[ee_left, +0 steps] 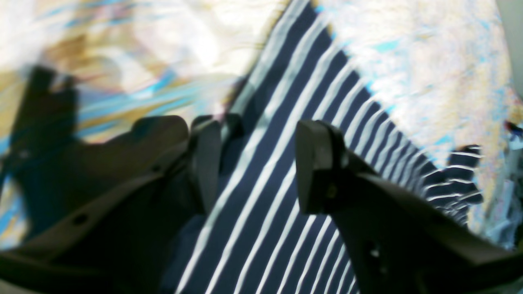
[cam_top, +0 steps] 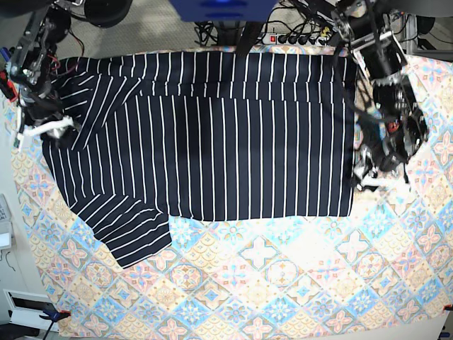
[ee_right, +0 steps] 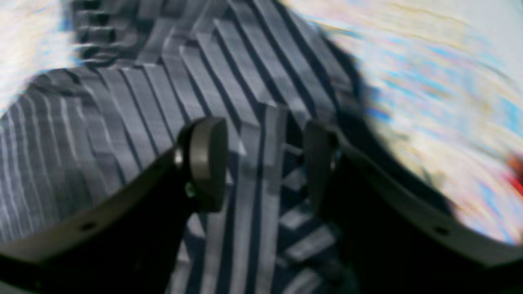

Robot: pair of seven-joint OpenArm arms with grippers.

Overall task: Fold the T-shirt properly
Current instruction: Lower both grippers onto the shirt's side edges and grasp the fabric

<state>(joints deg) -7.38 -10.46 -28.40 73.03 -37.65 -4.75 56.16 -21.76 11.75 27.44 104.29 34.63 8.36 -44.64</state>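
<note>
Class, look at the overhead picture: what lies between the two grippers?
In the base view, only the striped T-shirt spans from the right gripper to the left gripper.

My base camera looks straight down from high above. Each wrist camera peers close past my own pincer tips onto the T-shirt (cam_top: 212, 142), which all three views share.

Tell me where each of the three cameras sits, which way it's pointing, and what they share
Base: overhead, looking down at the T-shirt spread on the tablecloth; both arms show, at the sides.
Left wrist: on the arm, looking past the open left gripper at the shirt's striped edge and the cloth.
Right wrist: on the other arm, looking past the open right gripper at rumpled stripes.
Shared: all three show the shirt and the cloth.
</note>
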